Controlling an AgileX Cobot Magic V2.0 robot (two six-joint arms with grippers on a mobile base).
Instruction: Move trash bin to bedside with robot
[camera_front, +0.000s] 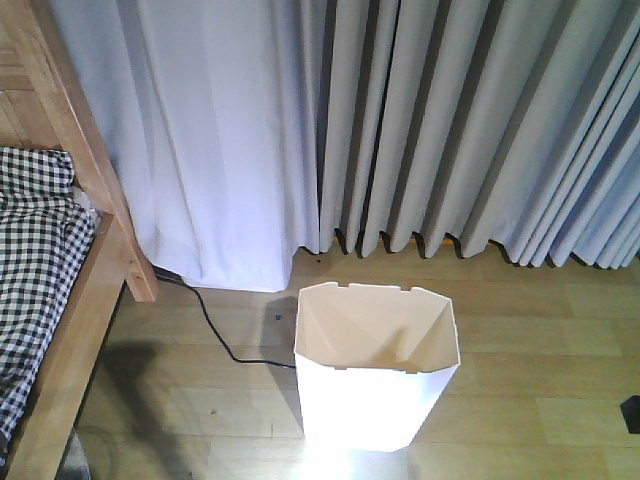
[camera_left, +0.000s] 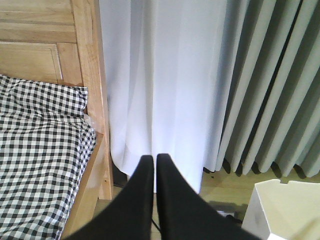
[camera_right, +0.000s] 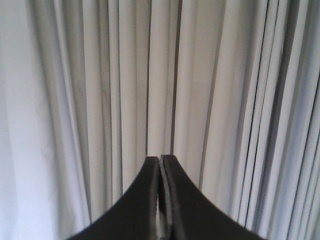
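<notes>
Both jaws are clenched on nothing: the left gripper (camera_left: 154, 159) and right gripper (camera_right: 160, 160) each show black fingers pressed tip to tip. Only the front view shows the whole bin (camera_front: 375, 365), upright on the wood floor (camera_front: 540, 390) before the curtains (camera_front: 450, 120), apart from the bed (camera_front: 70, 300) at the left, with a black cable (camera_front: 215, 335) running between them. From the left wrist, the checked bedding (camera_left: 40, 155) fills the left side, and just a bin corner (camera_left: 282, 210) appears. From the right wrist, only curtains (camera_right: 100, 100) are visible.
</notes>
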